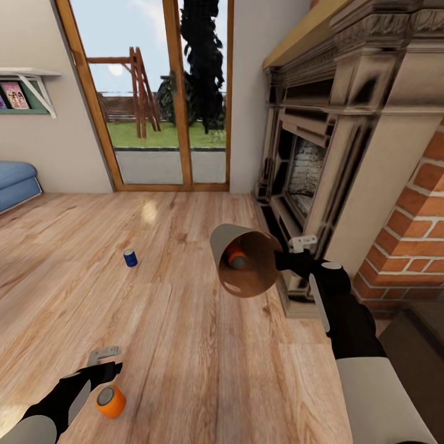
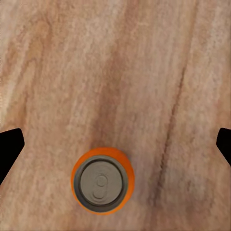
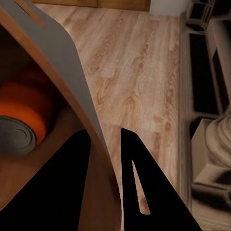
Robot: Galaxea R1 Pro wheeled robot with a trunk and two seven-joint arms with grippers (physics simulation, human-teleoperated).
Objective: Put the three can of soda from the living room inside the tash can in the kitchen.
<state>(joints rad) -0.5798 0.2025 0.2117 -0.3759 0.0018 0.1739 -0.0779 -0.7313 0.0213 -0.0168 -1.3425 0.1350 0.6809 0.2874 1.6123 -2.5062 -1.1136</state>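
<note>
My right gripper (image 1: 282, 259) is shut on the rim of the tash can (image 1: 246, 262), a grey bin with a brown inside, held off the floor and tipped on its side. One orange can of soda (image 1: 236, 258) lies inside it. In the right wrist view the gripper (image 3: 105, 138) pinches the bin wall (image 3: 57, 53), with the orange can (image 3: 24, 115) inside. A second orange can (image 1: 111, 401) stands upright on the plank floor just beside my open left gripper (image 1: 109, 362). The left wrist view has this can (image 2: 102, 180) below the wide-open gripper (image 2: 115, 144). A dark blue can (image 1: 130, 258) stands farther off.
The carved fireplace (image 1: 320, 154) and red brick chimney (image 1: 419, 234) rise close on the right. Wood-framed glass doors (image 1: 160, 92) close the far wall. A blue sofa (image 1: 15, 182) sits at the far left under a wall shelf (image 1: 28, 92).
</note>
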